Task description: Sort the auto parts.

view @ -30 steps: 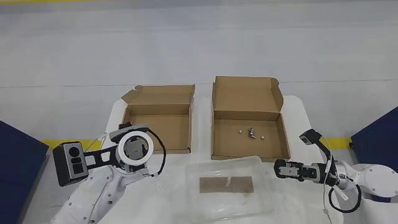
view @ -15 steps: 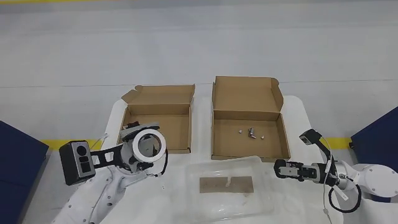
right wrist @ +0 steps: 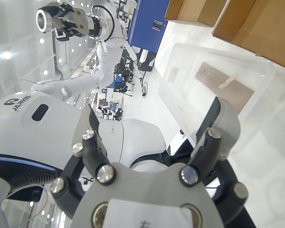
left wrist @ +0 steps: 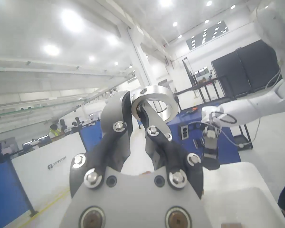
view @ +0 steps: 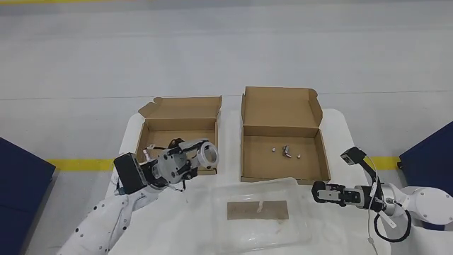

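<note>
My left gripper is shut on the wall of a shiny metal ring, held in the air over the front right corner of the left cardboard box. In the left wrist view one finger sits outside the ring and the other inside it. The right cardboard box holds a few small metal parts. My right gripper stands open, well above the table by the right end of a clear plastic bin, with nothing between its fingers.
The clear bin lies in front of both boxes, with a brown sheet showing through its bottom. Both box lids stand open at the back. The white table's edges run close to the boxes on either side.
My left arm has swung the ring to the right, from beside the left box's front left corner to over its front right corner, turning the wrist. The right arm has stayed still.
</note>
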Robot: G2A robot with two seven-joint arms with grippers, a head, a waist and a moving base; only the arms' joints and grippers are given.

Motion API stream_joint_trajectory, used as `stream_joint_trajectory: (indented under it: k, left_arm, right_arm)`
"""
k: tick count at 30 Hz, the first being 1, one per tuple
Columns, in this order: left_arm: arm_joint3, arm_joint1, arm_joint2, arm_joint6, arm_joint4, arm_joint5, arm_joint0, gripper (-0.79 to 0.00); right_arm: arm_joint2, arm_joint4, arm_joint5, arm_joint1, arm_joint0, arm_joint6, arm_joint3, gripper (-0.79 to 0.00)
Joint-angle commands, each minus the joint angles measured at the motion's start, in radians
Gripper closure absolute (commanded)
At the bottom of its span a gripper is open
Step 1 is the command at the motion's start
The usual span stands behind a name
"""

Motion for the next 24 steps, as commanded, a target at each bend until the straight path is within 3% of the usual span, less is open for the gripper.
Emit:
stream_joint_trajectory:
  k: [1, 9, 18, 24]
  left_arm:
    - [0.006, 0.000, -0.003, -0.007, -0.004, -0.010, 0.005, 0.000]
    - [0.007, 0.000, -0.005, -0.035, 0.007, -0.001, 0.006, 0.000]
    - [0.021, 0.010, -0.077, -0.488, 0.027, 0.008, 0.021, 0.000]
    - [-0.003, 0.018, -0.146, -0.735, -0.014, 0.049, 0.064, 0.000]
  right_arm:
    - [0.000, 0.000, 0.000, 0.000, 0.000, 0.000, 0.000, -0.785]
    - [0.000, 0.000, 0.000, 0.000, 0.000, 0.000, 0.000, -0.785]
    - [0.000, 0.000, 0.000, 0.000, 0.000, 0.000, 0.000, -0.785]
    - [0.000, 0.000, 0.000, 0.000, 0.000, 0.000, 0.000, -0.785]
